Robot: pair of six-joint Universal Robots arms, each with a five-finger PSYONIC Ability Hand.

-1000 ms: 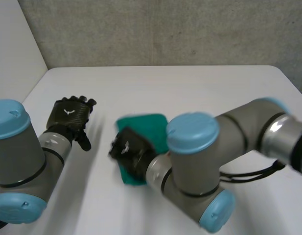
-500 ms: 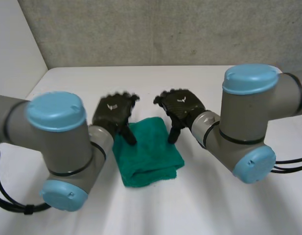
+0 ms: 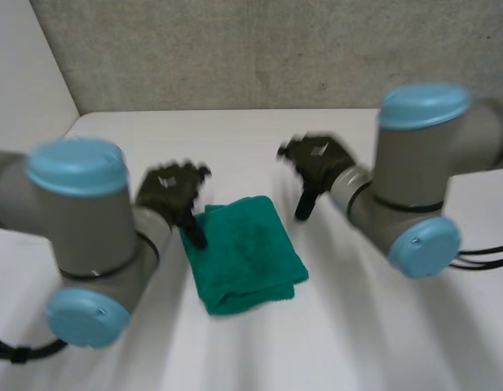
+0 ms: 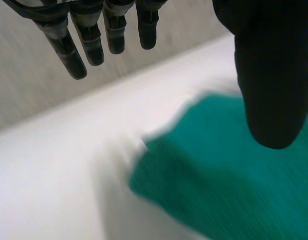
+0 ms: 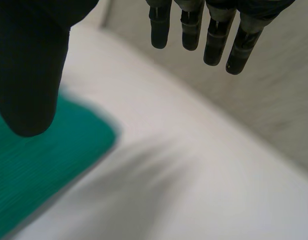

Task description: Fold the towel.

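We figure the left hand [image 3: 171, 191] and right hand [image 3: 318, 163] hover open and empty because the green towel [image 3: 247, 252] already lies folded.

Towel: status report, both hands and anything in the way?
Towel folded, flat on table. Left hand open, at its far left corner. Right hand open, off the cloth. Nothing in the way.

The right hand [image 3: 318, 163] now hangs clear of the towel [image 3: 247, 252]; the left hand [image 3: 171, 191] has come to its edge
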